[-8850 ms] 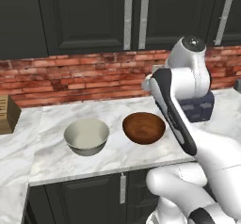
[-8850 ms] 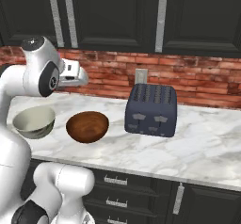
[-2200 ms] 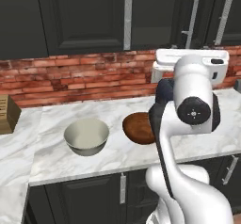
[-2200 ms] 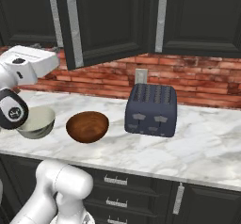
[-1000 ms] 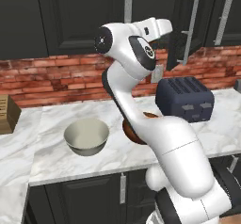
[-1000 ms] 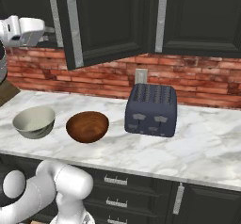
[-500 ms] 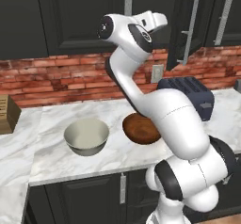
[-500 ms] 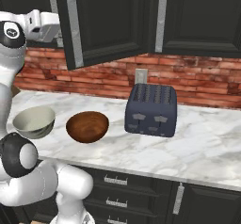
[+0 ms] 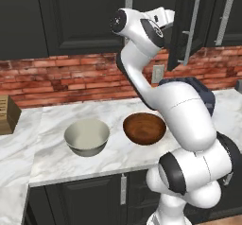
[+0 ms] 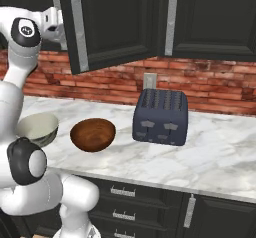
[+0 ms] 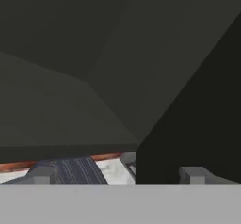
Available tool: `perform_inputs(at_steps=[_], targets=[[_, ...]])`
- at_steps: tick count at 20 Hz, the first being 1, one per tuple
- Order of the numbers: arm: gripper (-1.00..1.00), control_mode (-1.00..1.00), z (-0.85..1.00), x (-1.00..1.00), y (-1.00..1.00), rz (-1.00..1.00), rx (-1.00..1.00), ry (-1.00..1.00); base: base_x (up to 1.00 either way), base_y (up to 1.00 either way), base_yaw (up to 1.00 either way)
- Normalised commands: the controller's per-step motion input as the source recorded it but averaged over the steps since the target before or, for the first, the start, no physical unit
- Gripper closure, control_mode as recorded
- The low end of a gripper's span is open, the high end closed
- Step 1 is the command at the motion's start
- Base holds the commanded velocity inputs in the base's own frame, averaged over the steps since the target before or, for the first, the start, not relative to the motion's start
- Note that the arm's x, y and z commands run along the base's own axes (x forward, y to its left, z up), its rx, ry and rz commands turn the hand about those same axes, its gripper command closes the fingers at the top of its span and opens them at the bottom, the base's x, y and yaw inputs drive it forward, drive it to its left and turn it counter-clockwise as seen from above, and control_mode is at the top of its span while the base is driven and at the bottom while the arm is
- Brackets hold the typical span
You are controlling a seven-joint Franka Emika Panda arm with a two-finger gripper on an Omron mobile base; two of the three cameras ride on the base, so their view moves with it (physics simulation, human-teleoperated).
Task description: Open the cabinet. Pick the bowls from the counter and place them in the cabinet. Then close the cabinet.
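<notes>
Black cabinet door stands ajar beside the open hand.

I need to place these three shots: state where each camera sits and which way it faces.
Left base view: behind the arm's left, facing the counter; the arm rises at lower right.
Right base view: behind its right; the arm at left.
Hand view: on the hand, facing the cabinet; open fingertips at the bottom.
Both base views share the wooden bowl and toaster.

On the counter, the wooden bowl is set between the pale bowl and the toaster. The cabinet is mounted above the toaster
</notes>
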Motion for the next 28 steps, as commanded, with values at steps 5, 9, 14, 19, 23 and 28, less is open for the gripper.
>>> perform_inputs(at_steps=[5, 9, 14, 19, 23, 28], targets=[[-1.00, -1.00, 0.04, -0.80, -0.92, -0.03, 0.09, -0.03, 0.00, 0.00, 0.00], [-1.00, -1.00, 0.11, -0.98, -1.00, -0.06, 0.12, -0.10, 0.00, 0.00, 0.00], [-1.00, -1.00, 0.00, -0.28, -1.00, -0.02, 0.11, -0.12, 0.00, 0.00, 0.00], [-1.00, -1.00, 0.01, -0.30, 0.27, 0.08, 0.00, -0.07, 0.00, 0.00, 0.00], [-1.00, -1.00, 0.00, -0.39, 1.00, 0.19, -0.10, -0.16, 0.00, 0.00, 0.00], [-1.00, -1.00, 0.00, -0.32, 1.00, 0.25, 0.04, -0.13, 0.00, 0.00, 0.00]])
